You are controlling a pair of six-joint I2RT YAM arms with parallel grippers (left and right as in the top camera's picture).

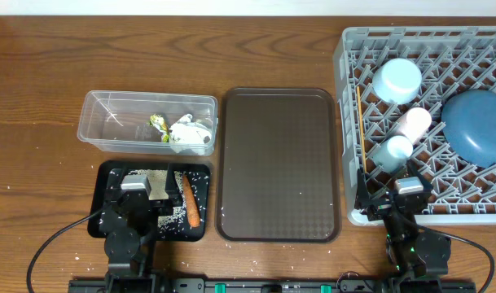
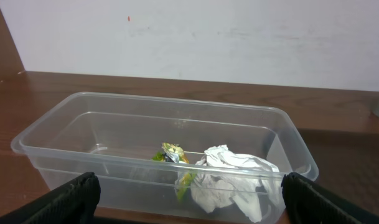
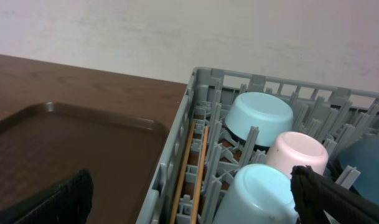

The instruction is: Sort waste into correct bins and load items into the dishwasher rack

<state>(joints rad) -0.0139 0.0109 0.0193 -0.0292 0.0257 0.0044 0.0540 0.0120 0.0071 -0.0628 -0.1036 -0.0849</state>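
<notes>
Overhead: my left gripper hangs released over the black tray, lower left, beside the carrot and rice. My right gripper, spread and empty, sits at the lower edge of the rack, right.

Left wrist: paper and wrapper lie in the clear tub, centre.

Right wrist: chopsticks, bowl, pink cup and blue cup sit in the rack, right half.

Black arms, black claw fingers, silver wrist blocks

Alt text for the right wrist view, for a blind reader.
A grey dishwasher rack holds an upturned pale blue bowl, pink cup and light blue cup, with two chopsticks along its left wall. A brown tray lies left of it.
</notes>
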